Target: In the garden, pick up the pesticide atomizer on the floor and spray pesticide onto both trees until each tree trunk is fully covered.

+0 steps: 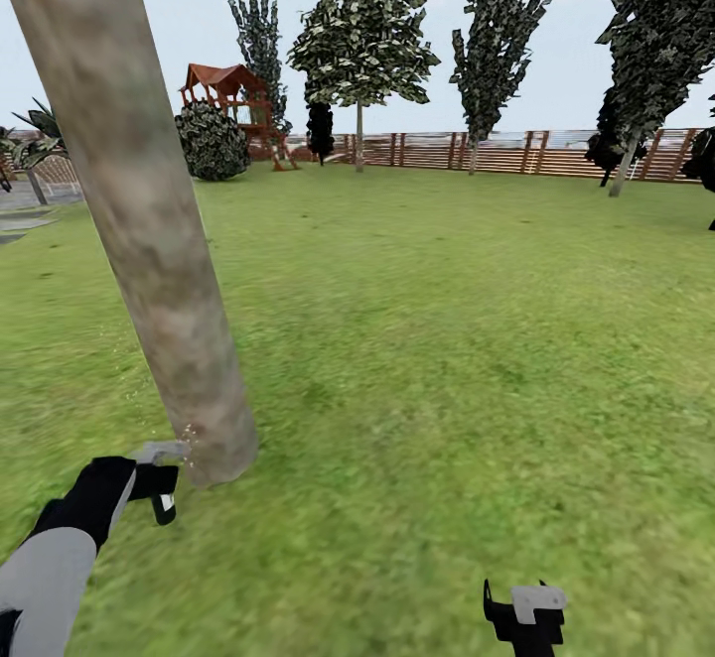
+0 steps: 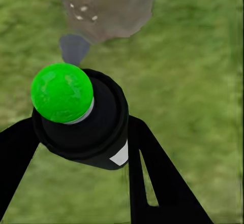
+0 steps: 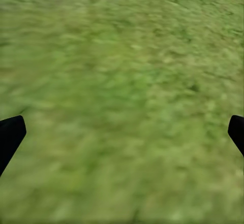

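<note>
We are holding the pesticide atomizer [image 1: 159, 478] in the left gripper [image 1: 149, 483], low at the left of the head view, with its light grey nozzle head touching or just beside the base of the near tree trunk [image 1: 139, 210]. In the left wrist view the atomizer [image 2: 84, 117] is showing a dark, round body, a bright green ball-shaped top and a small white label patch, and the two black fingers [image 2: 152, 168] are clamping it from either side. Its grey nozzle [image 2: 73, 49] is pointing at the trunk base [image 2: 104, 5], where pale specks are sitting on the bark.

The trunk is mottled beige-grey and brown, smooth and thick, and it is leaning across the upper left of the head view. The grass [image 1: 447, 339] to the right of it is lying open up to the wooden fence [image 1: 516, 153] far behind. A dark bush [image 1: 212, 141] and a red-roofed playhouse [image 1: 230, 91] are standing near that fence.

The right gripper [image 1: 526, 617] is hanging low over the grass, well apart from the trunk. In the right wrist view its black fingertips [image 3: 10, 135] are spread wide with nothing between them.

The trunk's top is being cut off by the head view's edge, and the grass in both wrist views is blurred.
</note>
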Controlling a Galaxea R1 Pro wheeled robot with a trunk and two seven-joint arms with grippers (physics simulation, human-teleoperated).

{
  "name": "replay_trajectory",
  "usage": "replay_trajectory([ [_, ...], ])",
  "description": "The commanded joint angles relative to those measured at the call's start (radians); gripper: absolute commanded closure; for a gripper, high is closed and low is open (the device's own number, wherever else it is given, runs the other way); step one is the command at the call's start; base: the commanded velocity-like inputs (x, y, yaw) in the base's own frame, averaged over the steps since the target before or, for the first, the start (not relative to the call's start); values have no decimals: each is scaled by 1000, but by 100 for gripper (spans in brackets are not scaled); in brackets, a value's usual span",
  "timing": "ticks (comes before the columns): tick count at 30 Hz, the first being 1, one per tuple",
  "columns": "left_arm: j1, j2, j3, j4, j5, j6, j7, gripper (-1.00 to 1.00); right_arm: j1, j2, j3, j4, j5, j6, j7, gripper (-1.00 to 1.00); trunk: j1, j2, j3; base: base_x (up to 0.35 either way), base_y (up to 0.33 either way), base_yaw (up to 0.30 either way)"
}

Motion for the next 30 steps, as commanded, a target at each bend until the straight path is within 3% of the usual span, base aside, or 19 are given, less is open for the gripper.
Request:
replay_trajectory([
  [1,-1,-8,-37,-2,-20,2,-47,100,-1,0,-5,2,11,-2,-6,-100,0,0,-1,0,0,0],
  [2,-3,-13,-70,-2,-20,4,-107,100,-1,0,-5,2,11,-2,-6,-100,0,0,-1,0,0,0],
  [4,-15,3,-90,-3,-27,11,-174,100,-1,0,-5,2,11,-2,-6,-100,0,0,-1,0,0,0],
  [6,-39,64,-94,-3,-36,14,-193,100,-1,0,-5,2,11,-2,-6,-100,0,0,-1,0,0,0],
  [8,-49,109,-97,-3,-39,15,-217,100,-1,0,-5,2,11,-2,-6,-100,0,0,-1,0,0,0],
  [9,-48,118,-101,-3,-42,15,-230,100,-1,0,-5,2,11,-2,-6,-100,0,0,-1,0,0,0],
  [10,-43,125,-144,-3,-68,15,-244,100,-1,0,-5,2,11,-2,-6,-100,0,0,-1,67,62,0],
  [13,-41,124,-184,-3,-83,17,-249,100,-1,0,-5,2,11,-2,-6,-100,0,0,-1,157,195,0],
  [20,-39,121,-188,0,-82,17,-252,100,-1,0,-5,2,11,-2,-6,-100,0,0,-1,101,246,0],
  [24,-41,66,-191,0,-86,15,-259,100,-1,0,-5,2,11,-2,-6,-100,0,0,-1,5,16,0],
  [25,-49,60,-190,-1,-87,17,-286,100,-1,0,-5,2,11,-2,-6,-100,0,0,-1,0,0,0],
  [27,-60,70,-190,-9,-91,25,-354,100,-1,0,-5,2,11,-2,-6,-100,0,0,-1,0,0,0],
  [30,-97,146,-187,-38,-88,76,-399,100,-1,0,-5,2,11,-2,-6,-100,0,0,-1,0,0,0],
])
